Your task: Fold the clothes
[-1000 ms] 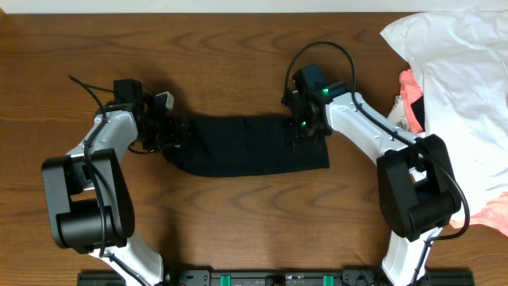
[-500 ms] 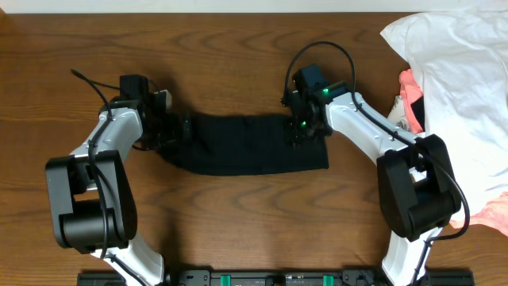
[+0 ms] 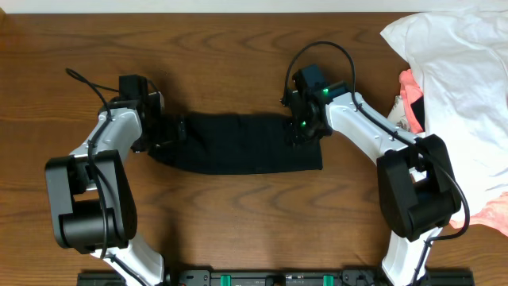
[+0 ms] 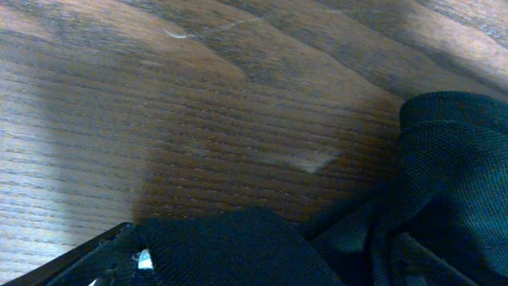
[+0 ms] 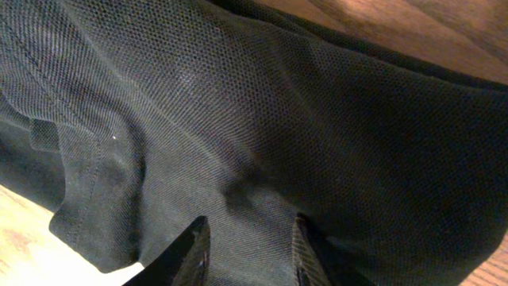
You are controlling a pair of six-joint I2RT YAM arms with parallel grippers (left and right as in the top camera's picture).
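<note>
The clothes (image 3: 238,147) are one black garment lying as a wide folded strip across the middle of the wooden table. My left gripper (image 3: 171,131) sits at the strip's left end. In the left wrist view its fingers stand far apart at the bottom corners, open (image 4: 262,266), with black fabric (image 4: 444,183) lying loosely between them. My right gripper (image 3: 304,127) is on the strip's upper right end. In the right wrist view its two fingers (image 5: 250,250) stand part open over the loose black mesh cloth (image 5: 317,119).
A large white garment (image 3: 460,71) is piled at the right edge of the table, with a coral-pink garment (image 3: 409,99) showing beneath it, close to the right arm. Bare wood (image 3: 238,48) runs behind the strip. A black rail (image 3: 278,278) lines the front edge.
My left gripper has opened wider and let go of the left end, which now lies flatter. The strip's lower right corner has slid a little to the left. The right gripper has stayed put.
</note>
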